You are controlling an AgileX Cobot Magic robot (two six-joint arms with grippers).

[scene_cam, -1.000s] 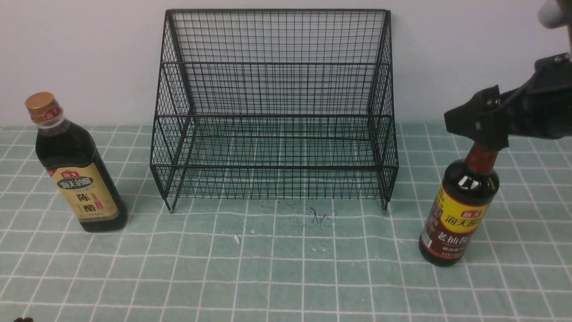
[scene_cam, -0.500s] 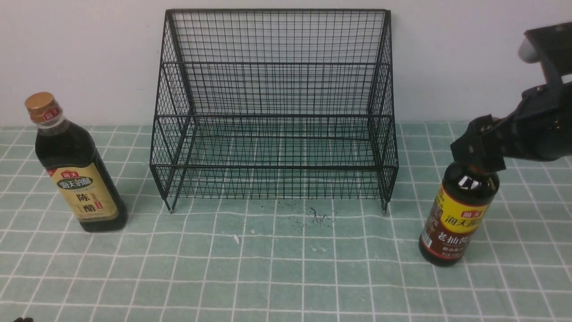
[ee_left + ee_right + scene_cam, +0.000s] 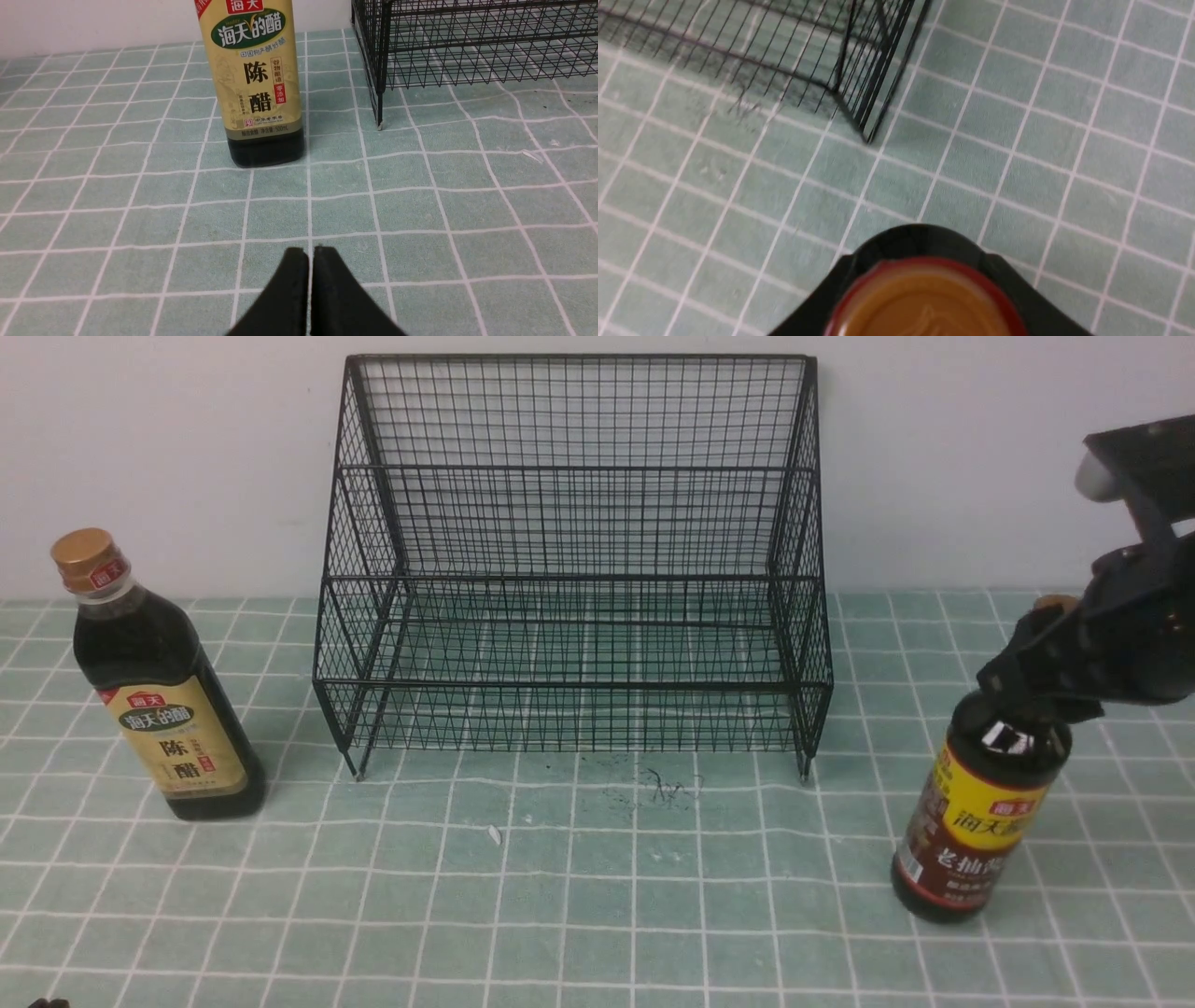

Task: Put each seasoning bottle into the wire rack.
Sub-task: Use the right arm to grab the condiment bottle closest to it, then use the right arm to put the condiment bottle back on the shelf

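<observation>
**Right fingers clamped on the round bottle's neck beside the rack**

A large black wire-mesh rack (image 3: 571, 581) with two stepped tiers, sloping sides and a tall back stands on the green-tiled table (image 3: 597, 905), its back against a white wall (image 3: 168, 439). Both tiers hold nothing.

Off the rack's right side and a little nearer the camera is the round dark-liquid bottle with a yellow and red-brown label (image 3: 990, 812). It is outside the rack and about upright. The right arm's fingers (image 3: 1036, 663) are clenched around its neck just above the shoulder, hiding most of the neck in the front view. In the right wrist view the black fingers (image 3: 859, 275) hug both sides of the bottle's golden-brown, red-rimmed cap (image 3: 924, 303), with the rack's front right foot (image 3: 867, 138) on the table beyond. Whether the bottle's base rests on the table or is just clear of it cannot be told.

Well off the rack's left side stands the squarish dark-liquid bottle with a gold cap and beige label (image 3: 163, 709), upright on the table and outside the rack, nothing touching it. The left arm's fingers (image 3: 289, 289) are pressed together with nothing between them, low over the table and apart from this bottle, on its side away from the wall.

On the table just in front of the rack are some small dark scribbled marks (image 3: 665, 790) and a white fleck (image 3: 495, 834).
</observation>
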